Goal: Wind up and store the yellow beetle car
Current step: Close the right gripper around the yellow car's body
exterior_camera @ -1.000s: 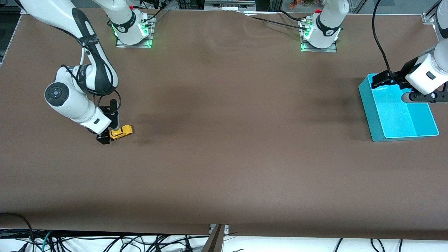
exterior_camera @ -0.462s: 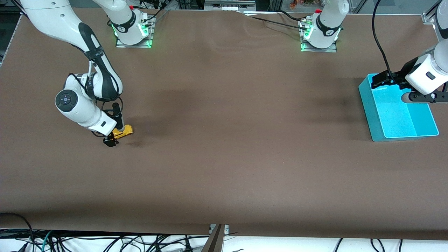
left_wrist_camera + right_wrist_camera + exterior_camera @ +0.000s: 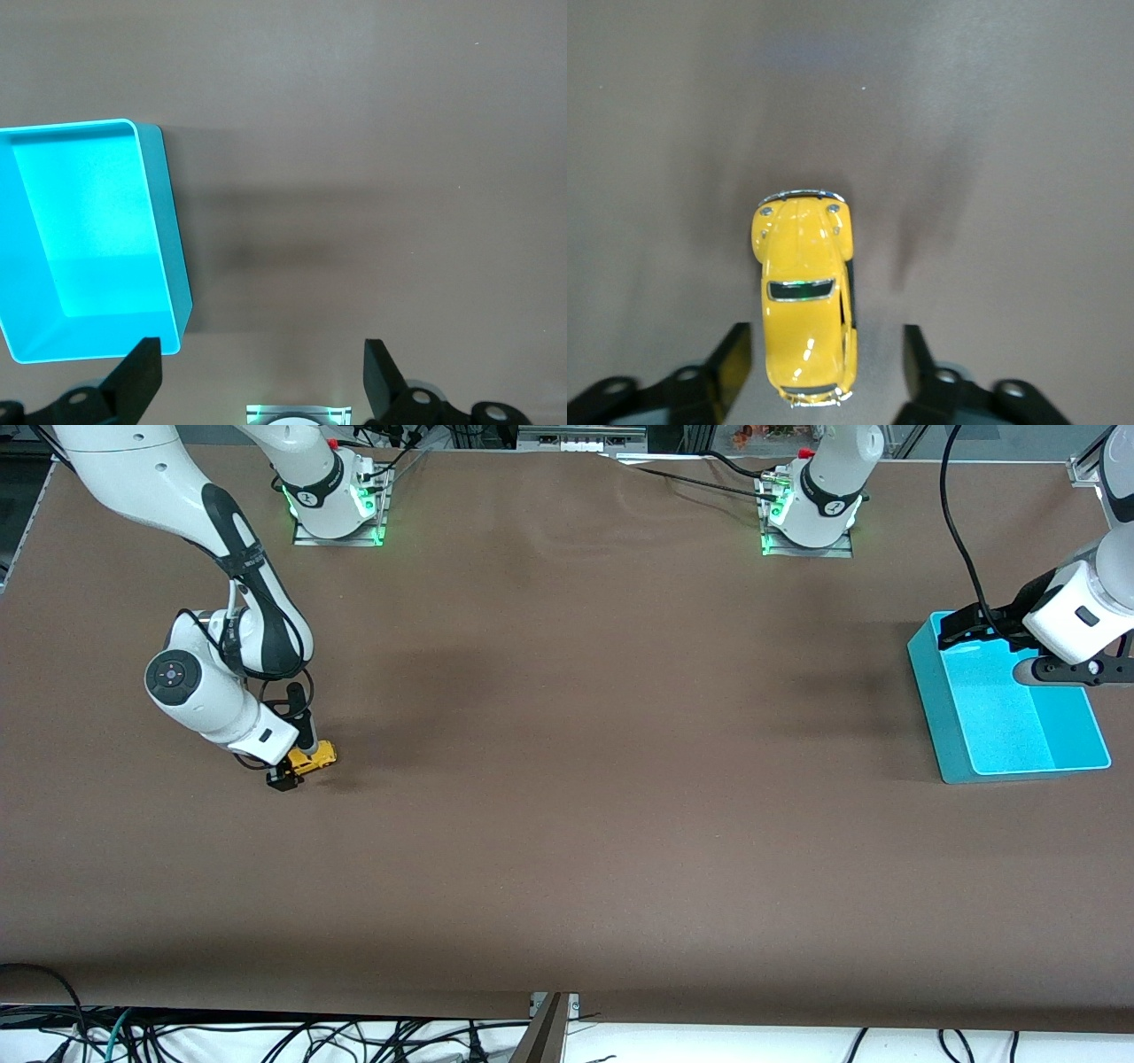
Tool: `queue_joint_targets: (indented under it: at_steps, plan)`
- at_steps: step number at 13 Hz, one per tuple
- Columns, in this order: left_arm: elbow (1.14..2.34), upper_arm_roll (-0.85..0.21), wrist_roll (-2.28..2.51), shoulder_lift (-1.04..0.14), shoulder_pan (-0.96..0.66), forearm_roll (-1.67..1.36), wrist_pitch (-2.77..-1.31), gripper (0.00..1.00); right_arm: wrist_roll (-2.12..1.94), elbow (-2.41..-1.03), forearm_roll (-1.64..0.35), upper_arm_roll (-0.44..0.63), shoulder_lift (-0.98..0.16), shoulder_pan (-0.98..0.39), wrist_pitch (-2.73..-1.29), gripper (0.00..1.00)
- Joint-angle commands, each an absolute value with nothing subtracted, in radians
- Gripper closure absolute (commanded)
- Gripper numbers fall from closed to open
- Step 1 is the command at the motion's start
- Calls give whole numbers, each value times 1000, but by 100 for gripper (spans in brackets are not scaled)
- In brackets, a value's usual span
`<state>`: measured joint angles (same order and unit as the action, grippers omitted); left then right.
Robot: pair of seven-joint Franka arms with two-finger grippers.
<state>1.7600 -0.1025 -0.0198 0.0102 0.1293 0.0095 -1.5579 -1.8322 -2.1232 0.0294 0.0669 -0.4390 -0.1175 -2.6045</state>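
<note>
My right end effector (image 3: 292,766) is down at the counter (image 3: 567,850) near the right arm's end, and its two fingers (image 3: 731,363) stand apart with the yellow beetle car (image 3: 804,301) between them. From the right wrist view I see bare counter showing on each side of the car, so neither finger is touching the body. The car sits on its wheels on the counter, its tail end between the fingertips and its rounded nose pointing away from the wrist. In the front view only the nose half of the car (image 3: 314,758) shows past the end effector; the rest is covered by the fingers and the wrist above it.

Outward from there, the brown counter runs bare across the middle toward the left arm's end. My left end effector (image 3: 974,627) hangs in the air over the rim of a teal bin (image 3: 935,691), at the corner that lies farthest from the front camera. Its fingers (image 3: 137,376) are spread wide, with nothing between them. In the left wrist view, one fingertip is over the bin's wall (image 3: 168,230) and the other is over open counter beside it. The bin stands upright on the counter, well apart from the car, and I can see nothing inside it. The left arm is waiting there.
</note>
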Motion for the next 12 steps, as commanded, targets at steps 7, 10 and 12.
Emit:
queue_joint_targets:
  at_steps: [7, 10, 12]
  plan:
    - [1753, -136, -14, 40, 118, 32, -1586, 0, -1812, -2149, -86, 89, -414, -95, -2508, 92]
    - [1784, -140, -21, 77, 114, 29, -1585, 0, -1760, -2149, -91, 89, -419, -71, -2493, 92]
    - [1778, -140, -25, 77, 104, 28, -1586, 0, -1759, -2151, -91, 90, -434, -68, -2496, 91]
